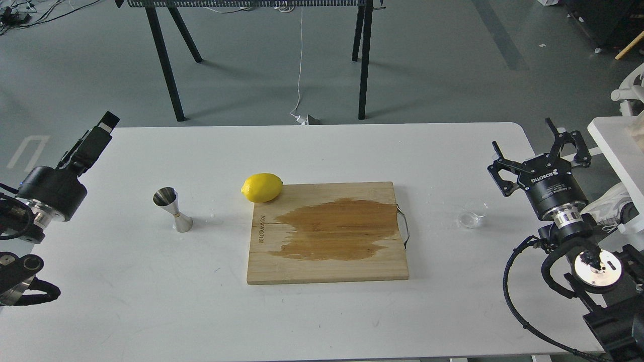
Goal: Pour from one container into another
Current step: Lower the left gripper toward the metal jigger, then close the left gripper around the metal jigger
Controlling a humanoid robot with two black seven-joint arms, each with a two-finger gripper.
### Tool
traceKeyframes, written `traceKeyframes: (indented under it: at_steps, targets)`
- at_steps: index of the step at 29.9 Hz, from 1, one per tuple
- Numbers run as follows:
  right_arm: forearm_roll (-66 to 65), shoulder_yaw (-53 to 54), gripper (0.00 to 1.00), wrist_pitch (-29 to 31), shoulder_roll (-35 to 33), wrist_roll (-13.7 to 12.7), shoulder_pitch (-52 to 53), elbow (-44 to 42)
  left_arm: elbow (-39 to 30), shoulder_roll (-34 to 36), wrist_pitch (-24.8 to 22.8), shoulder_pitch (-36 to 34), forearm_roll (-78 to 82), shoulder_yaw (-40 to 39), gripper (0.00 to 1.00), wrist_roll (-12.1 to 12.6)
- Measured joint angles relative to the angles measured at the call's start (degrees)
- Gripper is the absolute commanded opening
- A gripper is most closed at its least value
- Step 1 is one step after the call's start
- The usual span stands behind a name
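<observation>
White table (312, 317), grey floor (427, 65) beyond

1. My bench (322, 311) looks smooth, matt and white.
2. The board (327, 266) is bare wood, its grain showing, with a darker wet-looking patch across the middle.
3. The jigger (172, 208) is polished metal, mirror-bright.
4. The cup (472, 218) is clear and glassy, thin at the rim.
5. The lemon (262, 187) has a slightly glossy yellow skin.
6. My right tool (541, 151) is matt black.

glass cup (473, 219) – clear, upright, table right | steel jigger (173, 208) – upright, table left
</observation>
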Motion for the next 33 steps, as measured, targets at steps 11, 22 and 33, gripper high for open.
traceKeyframes:
  at_steps: [11, 22, 33]
  targets:
    - [-0.05, -0.14, 0.99, 0.0, 0.0, 0.0, -0.37, -0.28, 4.05, -5.69, 0.57, 6.18, 14.6, -0.28, 0.99, 0.0]
    - [0.02, -0.11, 0.99, 0.0, -0.01, 0.0, -0.91, -0.28, 18.19, -13.22, 0.56, 8.32, 26.85, -0.17, 0.99, 0.0]
    - [0.03, 0.12, 0.99, 0.0, -0.01, 0.0, -0.94, -0.03, 26.24, -16.49, 0.56, 7.63, 28.14, 0.01, 0.99, 0.0]
